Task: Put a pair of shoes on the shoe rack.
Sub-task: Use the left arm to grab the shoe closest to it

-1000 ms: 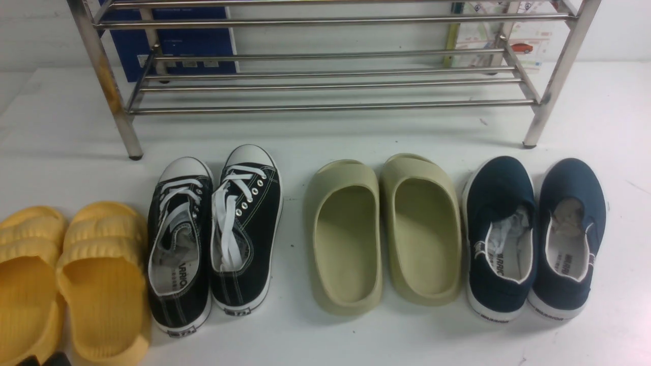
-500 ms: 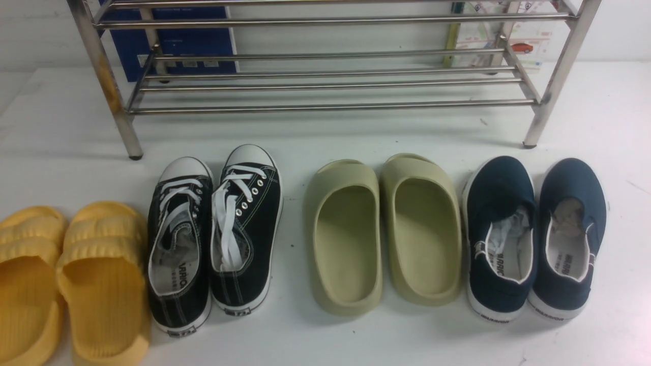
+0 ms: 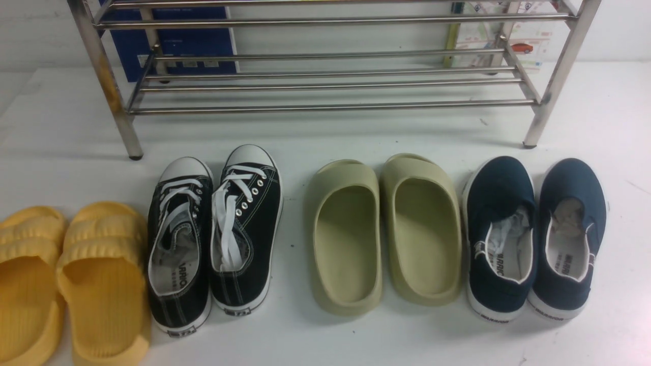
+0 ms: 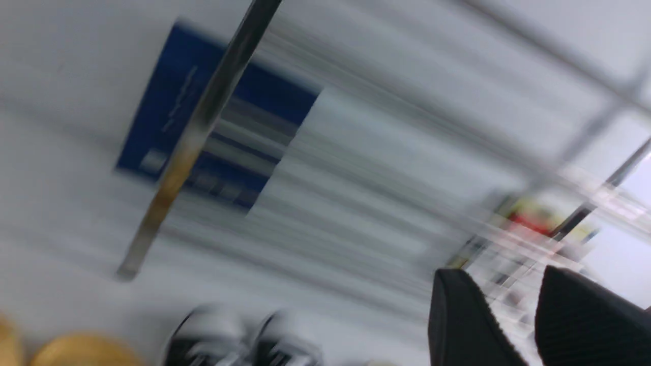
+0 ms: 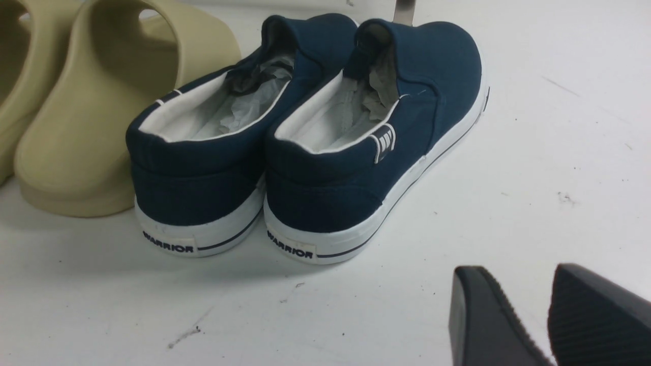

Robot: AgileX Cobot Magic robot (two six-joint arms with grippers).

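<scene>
Left arm's dark tip has left the near-left corner; black sneakers (image 3: 224,239) sit untouched on the bench (image 3: 325,340), near-left of the rack (image 3: 325,105). Both jaws parted, empty. Left wrist view is motion-smeared and the right wrist view sees navy slip-ons (image 5: 305,152) and beige slides, so a wrong-pair grab is the risk.

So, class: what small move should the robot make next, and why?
Probably lower the left hand toward the black sneakers: they sit on the robot's left, on the table before the shoe rack, and that hand is open and empty.
</scene>
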